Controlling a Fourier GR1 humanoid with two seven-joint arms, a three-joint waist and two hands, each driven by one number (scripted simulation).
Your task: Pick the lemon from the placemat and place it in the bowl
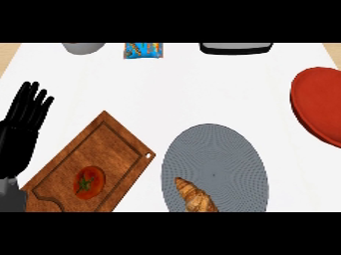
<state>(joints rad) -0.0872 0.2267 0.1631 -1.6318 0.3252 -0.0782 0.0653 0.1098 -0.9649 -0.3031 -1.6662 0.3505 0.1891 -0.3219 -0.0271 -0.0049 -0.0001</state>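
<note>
At about 6 o'clock, a golden-brown croissant (196, 195) lies on the near part of a round grey woven placemat (218, 154). No lemon shows on it. At 7 o'clock, a red tomato with a green stalk (88, 182) sits on a brown wooden cutting board (111, 144), which runs diagonally just beside the placemat. At 9 o'clock, the left hand (15, 134) stands released, black fingers straight and pointing up toward 12, its grey forearm entering from the lower edge. At 3 o'clock, a red round bowl (328, 104) sits well apart from the placemat. Along the far edge, at 11 to 1 o'clock, stand a grey rounded vessel (84, 47), a blue patterned packet (144, 50) and a dark-rimmed tray (236, 48).
</note>
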